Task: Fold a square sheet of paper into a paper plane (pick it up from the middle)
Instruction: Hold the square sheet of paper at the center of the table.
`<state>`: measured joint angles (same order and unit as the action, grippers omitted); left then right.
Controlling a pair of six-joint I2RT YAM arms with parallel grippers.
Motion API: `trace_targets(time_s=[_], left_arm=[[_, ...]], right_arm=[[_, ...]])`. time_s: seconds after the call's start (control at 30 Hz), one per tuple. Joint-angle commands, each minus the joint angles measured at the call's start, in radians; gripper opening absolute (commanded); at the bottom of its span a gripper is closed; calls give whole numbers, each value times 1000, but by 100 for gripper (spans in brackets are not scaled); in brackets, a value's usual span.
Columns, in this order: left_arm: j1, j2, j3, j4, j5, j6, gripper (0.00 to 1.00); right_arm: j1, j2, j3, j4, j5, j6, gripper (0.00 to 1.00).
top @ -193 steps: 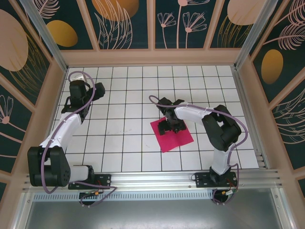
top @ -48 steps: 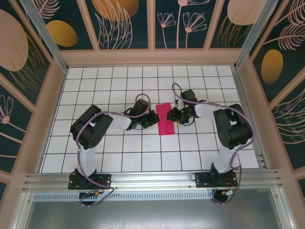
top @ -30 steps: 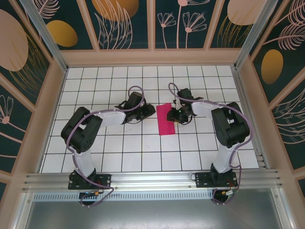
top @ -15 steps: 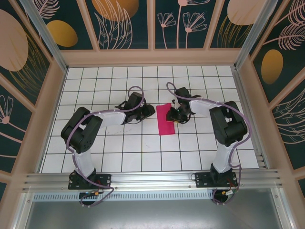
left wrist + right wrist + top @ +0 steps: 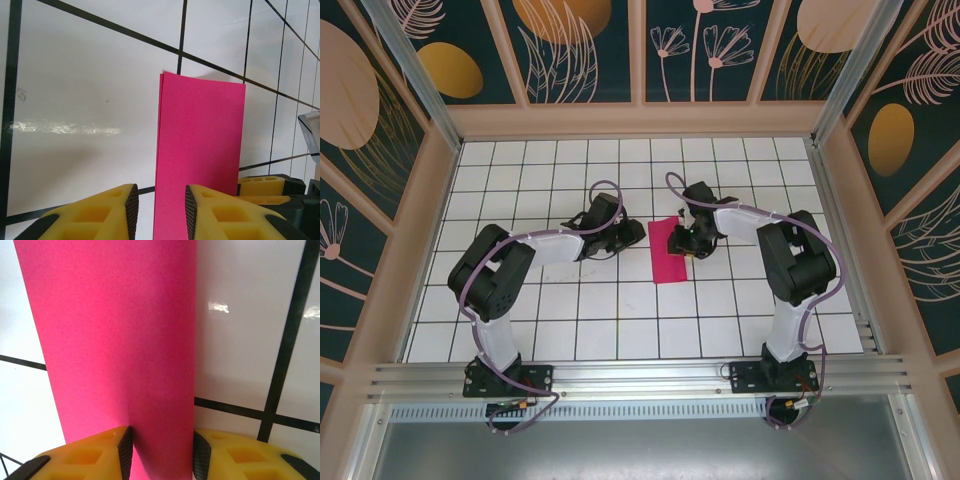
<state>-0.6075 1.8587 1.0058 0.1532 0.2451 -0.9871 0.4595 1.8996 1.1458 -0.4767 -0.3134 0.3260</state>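
The square sheet of paper [image 5: 667,256] lies on the white tiles folded in half, a narrow magenta strip with two layers showing along its left edge [image 5: 200,145]. My left gripper [image 5: 636,234] sits low just left of the strip's far end. In the left wrist view its jaws [image 5: 161,215] stand apart, with the paper's left edge lying between them. My right gripper [image 5: 686,243] is at the strip's right side near the far end. Its jaws [image 5: 162,455] also stand apart, astride the paper's long right edge [image 5: 115,340], which looks slightly raised and shadowed there.
The white tiled floor [image 5: 570,300] with black grid lines runs out to wooden walls on three sides. A metal rail [image 5: 640,375] crosses the near edge by the arm bases. The right gripper's yellow fingers [image 5: 265,186] show beside the paper in the left wrist view.
The sheet, flat and unfolded several seconds ago, is now a folded strip, and the left arm has come in from the far left. Over the last second the right gripper crept slightly left.
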Motion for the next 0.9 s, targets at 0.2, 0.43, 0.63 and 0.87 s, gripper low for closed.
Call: trace_targets(time_s=[0.2, 0.43, 0.63, 0.87], left_arm=[[4, 35, 3, 26, 52, 27, 33], [3, 55, 15, 46, 96, 28, 32], [3, 67, 17, 99, 157, 23, 30], [-6, 96, 31, 137, 211, 18, 27]], right_arm=[[33, 139, -49, 29, 69, -50, 41], [37, 144, -46, 28, 68, -57, 41], [39, 153, -41, 26, 71, -62, 41], [39, 160, -37, 23, 72, -59, 41]])
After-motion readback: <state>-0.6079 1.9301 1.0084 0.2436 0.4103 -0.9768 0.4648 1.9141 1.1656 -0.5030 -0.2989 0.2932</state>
